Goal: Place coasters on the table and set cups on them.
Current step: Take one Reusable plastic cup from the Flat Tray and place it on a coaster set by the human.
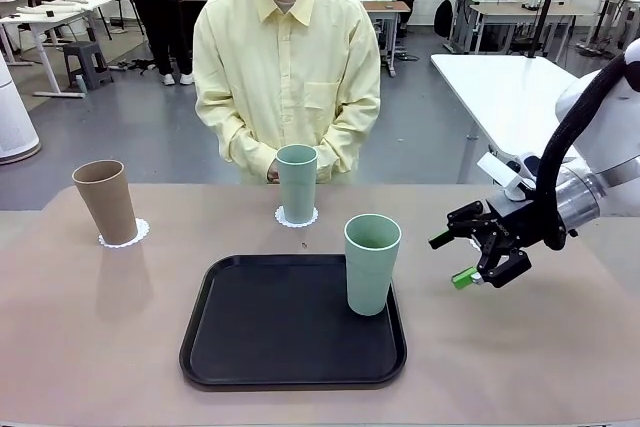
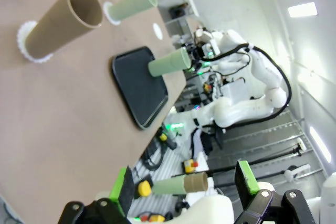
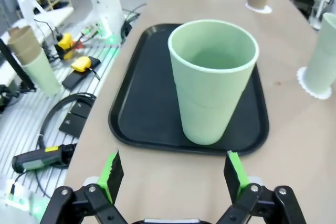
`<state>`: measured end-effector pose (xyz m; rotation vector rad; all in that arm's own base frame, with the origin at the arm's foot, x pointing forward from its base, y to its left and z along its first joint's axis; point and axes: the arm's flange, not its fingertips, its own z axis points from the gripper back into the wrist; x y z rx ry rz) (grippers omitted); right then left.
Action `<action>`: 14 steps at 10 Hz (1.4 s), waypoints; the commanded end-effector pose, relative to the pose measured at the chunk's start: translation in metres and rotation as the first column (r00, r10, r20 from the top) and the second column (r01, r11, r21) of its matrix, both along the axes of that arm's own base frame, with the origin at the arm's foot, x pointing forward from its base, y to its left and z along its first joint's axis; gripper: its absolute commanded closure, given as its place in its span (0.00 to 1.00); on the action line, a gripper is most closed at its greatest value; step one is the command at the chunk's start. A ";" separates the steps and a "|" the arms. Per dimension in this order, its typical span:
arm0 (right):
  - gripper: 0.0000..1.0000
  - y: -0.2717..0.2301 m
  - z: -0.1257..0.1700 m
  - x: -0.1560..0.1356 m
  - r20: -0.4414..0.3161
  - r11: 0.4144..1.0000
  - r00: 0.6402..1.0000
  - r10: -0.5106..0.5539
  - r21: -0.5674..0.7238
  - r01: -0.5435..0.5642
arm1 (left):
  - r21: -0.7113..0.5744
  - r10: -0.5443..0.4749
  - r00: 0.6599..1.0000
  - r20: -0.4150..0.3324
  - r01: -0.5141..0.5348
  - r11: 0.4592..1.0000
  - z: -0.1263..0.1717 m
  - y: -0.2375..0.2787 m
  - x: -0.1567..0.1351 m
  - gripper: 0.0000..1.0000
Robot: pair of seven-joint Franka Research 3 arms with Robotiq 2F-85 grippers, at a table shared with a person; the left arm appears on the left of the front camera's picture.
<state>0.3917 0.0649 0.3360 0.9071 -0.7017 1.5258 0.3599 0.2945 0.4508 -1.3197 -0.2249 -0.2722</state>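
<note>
Table [image 1: 560,347] edge cut off; right gripper [image 1: 468,257] jaws apart beside mint cup [image 1: 371,263]; left gripper [image 2: 186,184] jaws apart.

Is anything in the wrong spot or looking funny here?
One mint cup stands on the black tray, not on a doily. The brown cup and the other mint cup each stand on one. A third white doily lies bare on the table. Nothing is tipped or spilled.

Front view: fixed, robot's side, looking across the table [image 1: 90,347] toward the person. Left wrist view: rolled sideways, farther back. Right wrist view: close, low. All three catch the black tray [image 1: 290,332] [image 2: 137,85] [image 3: 152,103].
</note>
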 end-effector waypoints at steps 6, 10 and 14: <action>0.00 0.023 -0.042 0.008 0.031 0.981 0.999 -0.014 0.193 0.007 | 0.004 0.006 1.000 -0.005 -0.006 1.000 0.001 0.001 -0.001 0.00; 0.00 0.023 -0.038 0.005 0.013 0.988 1.000 -0.022 0.153 0.020 | 0.004 0.006 1.000 -0.005 -0.006 1.000 0.001 0.001 -0.001 0.00; 0.00 0.025 -0.039 0.007 0.018 0.986 0.999 -0.042 0.162 0.039 | 0.004 0.006 1.000 -0.005 -0.006 1.000 0.001 0.001 -0.001 0.00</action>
